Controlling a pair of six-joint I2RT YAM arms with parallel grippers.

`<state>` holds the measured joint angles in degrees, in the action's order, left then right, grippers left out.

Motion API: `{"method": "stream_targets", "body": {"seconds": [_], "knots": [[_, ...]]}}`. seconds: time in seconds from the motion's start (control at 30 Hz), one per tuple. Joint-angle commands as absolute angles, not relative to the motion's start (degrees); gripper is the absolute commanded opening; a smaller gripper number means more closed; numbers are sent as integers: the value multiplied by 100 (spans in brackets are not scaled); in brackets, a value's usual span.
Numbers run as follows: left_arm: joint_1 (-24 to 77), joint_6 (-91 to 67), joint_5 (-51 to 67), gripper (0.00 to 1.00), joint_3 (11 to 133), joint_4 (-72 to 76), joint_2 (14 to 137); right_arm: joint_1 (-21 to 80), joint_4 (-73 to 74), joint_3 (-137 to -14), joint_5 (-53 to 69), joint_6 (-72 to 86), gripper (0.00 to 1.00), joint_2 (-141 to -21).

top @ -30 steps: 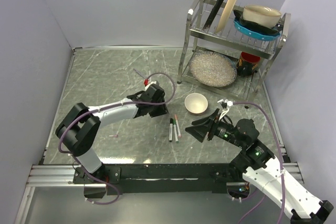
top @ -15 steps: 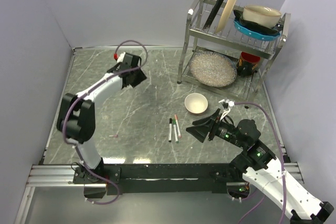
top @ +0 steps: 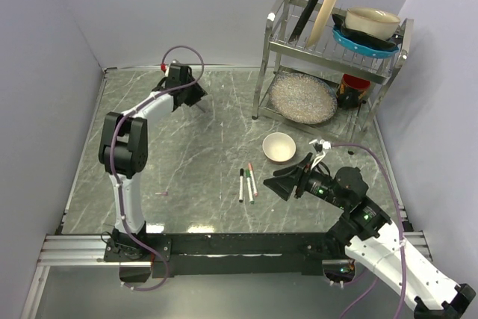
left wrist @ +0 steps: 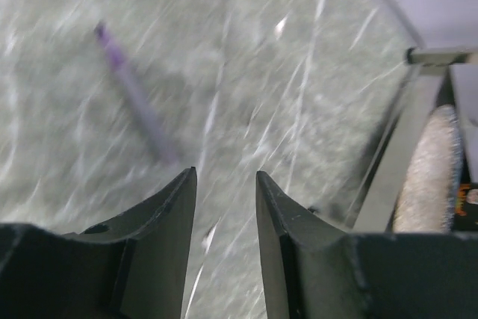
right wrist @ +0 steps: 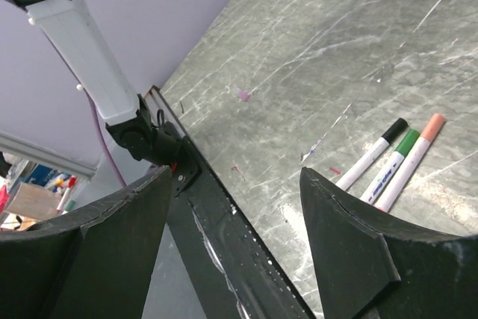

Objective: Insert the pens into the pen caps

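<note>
Swinging off the middle of the bench (top: 149, 147) to its far side, the left gripper (left wrist: 224, 177) is now hovering beside the thin purple pen (left wrist: 134, 95) — jaws partly apart, grasping nothing, likely lining up a pickup. The right gripper (right wrist: 235, 173) is waiting wide open and empty near three pens (top: 246, 183). The dish rack (top: 328, 57) is standing close on the left gripper's right — open bench is lying elsewhere.

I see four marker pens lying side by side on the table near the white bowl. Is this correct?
Not four: three marker pens lie side by side on the table near the white bowl. The right wrist view shows them clearly.
</note>
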<state>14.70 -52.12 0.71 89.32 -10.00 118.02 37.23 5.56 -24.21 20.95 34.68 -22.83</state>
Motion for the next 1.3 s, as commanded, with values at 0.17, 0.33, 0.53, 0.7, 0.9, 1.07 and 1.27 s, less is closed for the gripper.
{"method": "stream_targets", "body": {"seconds": [0.17, 0.33, 0.53, 0.7, 0.9, 1.07, 1.27], "knots": [[1283, -4965, 424, 38, 10019, -799, 12771, 3709, 281, -2628, 1934, 3305, 77, -2487], [1274, -5028, -183, 40, 9853, -1019, 12481, 3709, 237, -2593, 1899, 3270, 77, -2531], [1274, -4887, -886, 44, 10440, -2019, 12699, 3718, 132, -2523, 1916, 3313, 77, -2610], [1283, -4852, -984, 43, 10976, -2539, 12990, 3718, 97, -2531, 1916, 3313, 77, -2672], [1301, -4799, -984, 44, 11644, -3058, 13438, 3726, 123, -2549, 1846, 3270, 77, -2672], [1353, -4808, -1125, 45, 11865, -3296, 13605, 3709, 141, -2549, 1828, 3234, 77, -2716], [1415, -4720, -1055, 46, 12391, -3550, 13930, 3718, 176, -2558, 1784, 3208, 77, -2663]]}}
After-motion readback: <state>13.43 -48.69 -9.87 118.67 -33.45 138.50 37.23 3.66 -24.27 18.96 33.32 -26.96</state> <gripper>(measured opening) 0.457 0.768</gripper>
